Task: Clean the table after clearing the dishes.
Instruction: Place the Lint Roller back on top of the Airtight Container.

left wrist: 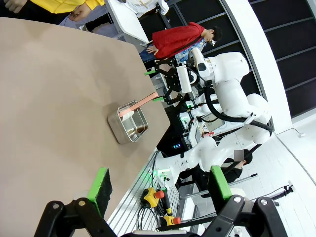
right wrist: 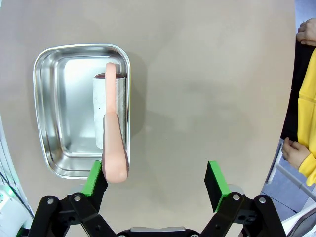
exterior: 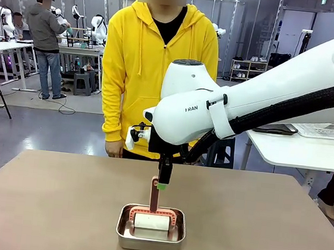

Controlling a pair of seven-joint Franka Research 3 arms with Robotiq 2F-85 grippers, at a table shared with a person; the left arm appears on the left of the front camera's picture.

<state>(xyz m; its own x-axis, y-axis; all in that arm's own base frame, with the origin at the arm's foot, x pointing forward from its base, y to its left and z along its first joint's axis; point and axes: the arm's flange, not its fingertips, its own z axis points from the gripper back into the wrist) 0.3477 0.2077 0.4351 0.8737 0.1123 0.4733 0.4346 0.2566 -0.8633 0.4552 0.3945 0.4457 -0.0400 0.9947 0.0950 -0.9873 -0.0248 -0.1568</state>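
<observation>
A small rectangular steel pan (exterior: 150, 229) with rounded corners is seen low in the centre of the front view, resting on the table (exterior: 39, 207), whose top is a plain matte taupe. Inside the pan a lint roller (exterior: 151, 221) is held: a white paper roll in a salmon-pink frame, with its pink handle rising up out of the pan. In the right wrist view the pan (right wrist: 64, 123) lies at the left of the frame, its polished walls reflecting light, and the roller (right wrist: 109, 106) is seen lying against the pan's right-hand wall, its handle end just beside one green pad.

The right gripper (right wrist: 157, 178) is spread wide above the table, nothing being grasped; in the front view the right gripper (exterior: 162, 181) hangs at the top of the handle. The left gripper (left wrist: 160, 186) is likewise released, seen at the bottom of the left wrist view over the table edge.

The left wrist view alone gives the pan (left wrist: 129, 123) from the side, with the right arm beyond it. A person in a yellow hoodie (exterior: 156, 58) is seen standing at the far side.
</observation>
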